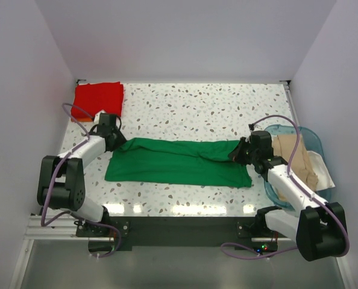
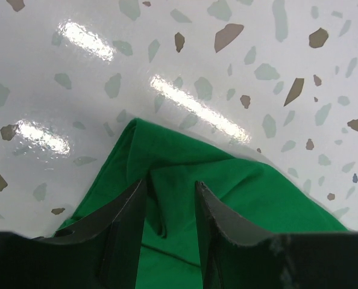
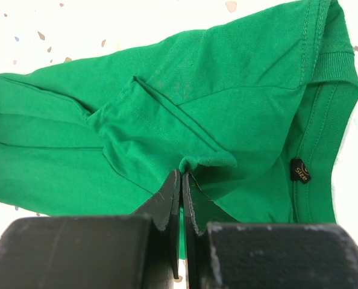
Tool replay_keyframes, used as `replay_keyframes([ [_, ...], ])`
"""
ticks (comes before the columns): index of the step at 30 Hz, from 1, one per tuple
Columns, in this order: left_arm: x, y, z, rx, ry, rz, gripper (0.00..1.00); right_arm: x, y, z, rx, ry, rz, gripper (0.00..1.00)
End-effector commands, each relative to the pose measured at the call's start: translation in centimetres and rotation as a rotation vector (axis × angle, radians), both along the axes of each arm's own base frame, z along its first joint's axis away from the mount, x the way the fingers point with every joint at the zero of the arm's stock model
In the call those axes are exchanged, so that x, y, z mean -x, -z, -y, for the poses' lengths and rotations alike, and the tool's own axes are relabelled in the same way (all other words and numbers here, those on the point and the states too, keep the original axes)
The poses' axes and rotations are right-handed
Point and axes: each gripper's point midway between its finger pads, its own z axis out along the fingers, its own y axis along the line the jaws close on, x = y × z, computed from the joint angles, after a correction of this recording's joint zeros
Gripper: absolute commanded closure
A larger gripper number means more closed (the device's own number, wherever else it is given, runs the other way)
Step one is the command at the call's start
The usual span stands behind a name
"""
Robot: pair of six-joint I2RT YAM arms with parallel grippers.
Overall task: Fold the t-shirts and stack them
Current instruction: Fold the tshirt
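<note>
The green t-shirt (image 1: 179, 161) lies stretched into a long band across the middle of the speckled tabletop (image 1: 197, 108). The left claw (image 2: 170, 205) stands narrowly parted over the shirt's left corner, a ridge of green cloth between its fingers (image 2: 131, 223). The right claw (image 3: 182, 183) is pinched tight on a small fold of the shirt, near the collar with its size tag (image 3: 299, 171). A folded red t-shirt (image 1: 98, 99) rests at the far left corner. Beige and white shirts (image 1: 299, 162) sit in the blue basket (image 1: 308, 137) at right.

Bright overhead light, sharp focus. Glare streaks on glossy table (image 2: 185, 102) in left wrist view; top of right wrist view overexposed.
</note>
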Motion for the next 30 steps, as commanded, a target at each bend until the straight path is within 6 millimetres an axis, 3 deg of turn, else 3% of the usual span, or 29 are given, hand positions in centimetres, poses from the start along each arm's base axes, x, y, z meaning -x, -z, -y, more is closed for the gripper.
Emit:
replay_keyframes([
  [1,-0.6,0.0,-0.4,-0.001,-0.025,0.016,0.58,-0.9,-0.8,-0.3,-0.015,-0.011,0.047,1.0],
  [18,-1.8,1.4,0.6,0.039,-0.002,0.015,0.6,-0.8,-0.5,-0.4,-0.013,-0.013,0.039,1.0],
  [30,-2.1,-0.1,0.6,0.034,0.016,0.048,0.83,-0.8,-0.6,-0.3,-0.013,-0.012,0.041,1.0],
])
